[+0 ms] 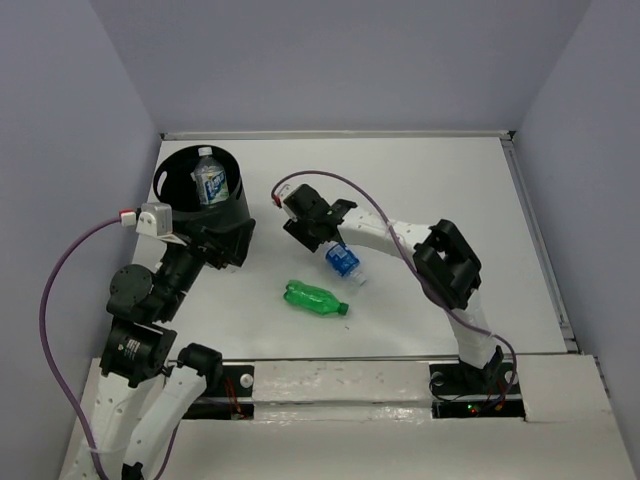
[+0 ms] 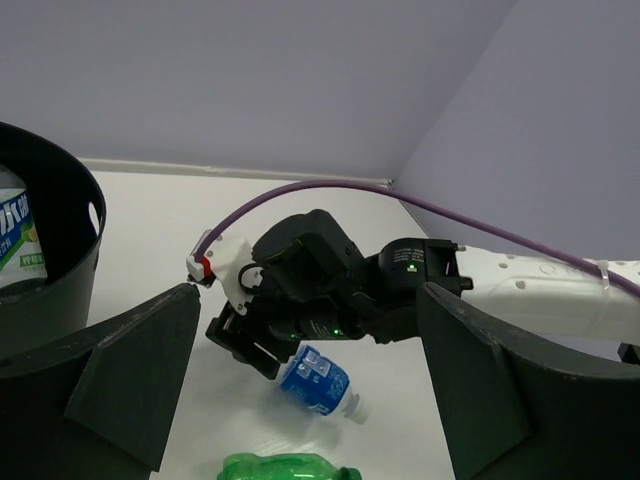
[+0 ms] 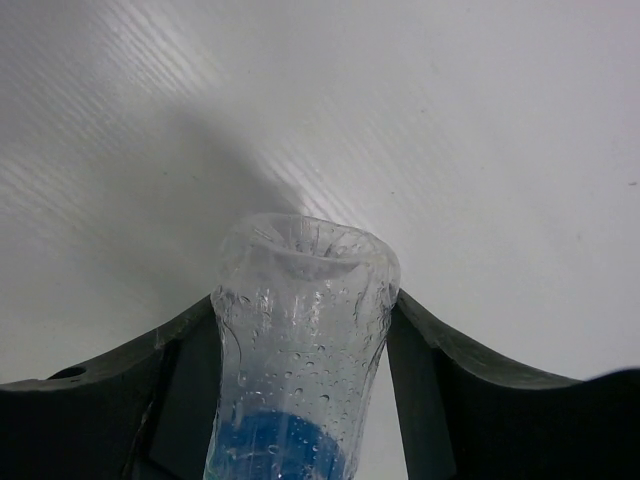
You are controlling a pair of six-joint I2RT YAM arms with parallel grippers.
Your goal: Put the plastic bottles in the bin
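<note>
**Fig. Pinch on blue-label bottle: slip, swing and clash risks en route to bin**

Far L, top view: bin [image 1: 236, 190], black, upright, at back-L of table [image 1: 450, 200]. One white-blue-label bottle [image 1: 208, 178] standing inside.

Just R of bin: left gripper [image 1: 226, 243], fingers [image 2: 130, 370] spread fully wide, holding nothing. Touching bin wall or just beside it; cannot tell which.

Centre: green bottle [image 1: 312, 299], lying on its side nearer the arm bases, apart from everything else.

Just behind and R of it: right gripper [image 1: 333, 243], fingers [image 3: 450, 365] pinching blue-label bottle [image 1: 343, 263] from both sides. Bottle tilted, cap end lower. Cannot tell whether clear of table yet.

Likely failure pts (judged, not seen):

- (a) Thin clear wall w/ droplets inside → buckling under the pinch, then slipping out.
- (b) Hold apparently toward one end → pivoting or swinging between the jaws during lift.
- (c) Route to bin running past left gripper → clash, esp. w/ that arm sitting by the bin wall.
- (d) Carry too low → clipping bin rim, or landing on the standing bottle and bouncing back out.
- (e) Drop near centre → knocking green bottle, which is round and prone to rolling toward table edge.
</note>
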